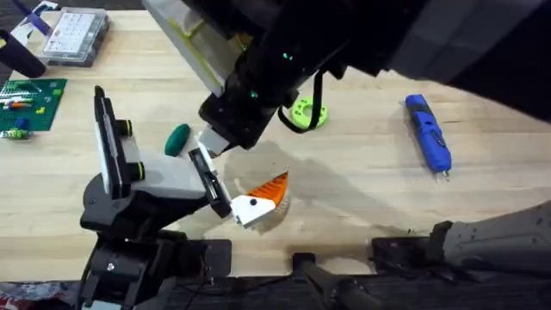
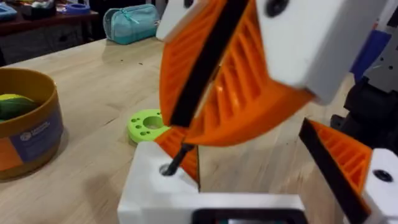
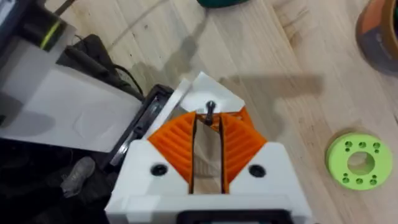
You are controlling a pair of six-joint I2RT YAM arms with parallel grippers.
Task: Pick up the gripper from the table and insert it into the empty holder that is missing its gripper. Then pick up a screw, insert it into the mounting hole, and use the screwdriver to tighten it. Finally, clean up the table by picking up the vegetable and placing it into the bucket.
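The orange ribbed gripper (image 1: 258, 200) sits on the black holder (image 1: 209, 182) at the tip of my grey-white left arm (image 1: 164, 179). My right gripper (image 3: 208, 121) is shut on a black screw (image 3: 210, 109). The screw (image 2: 179, 157) leans into the hole of the gripper's white base (image 2: 155, 186). In the left wrist view that base and a matching orange finger (image 2: 342, 165) stand apart, so the left gripper (image 2: 236, 130) is open. The dark green vegetable (image 1: 178, 139) lies on the table behind my left arm. The blue screwdriver (image 1: 428, 133) lies at the right. The bucket (image 2: 25, 130) stands beyond.
My right arm (image 1: 258, 77) hangs large and dark over the table's middle. A lime-green ring (image 1: 308, 112) lies near the bucket. A clear parts box (image 1: 76, 34) and a green board (image 1: 30, 103) sit at the far left. Something yellow-green (image 2: 12, 106) lies inside the bucket.
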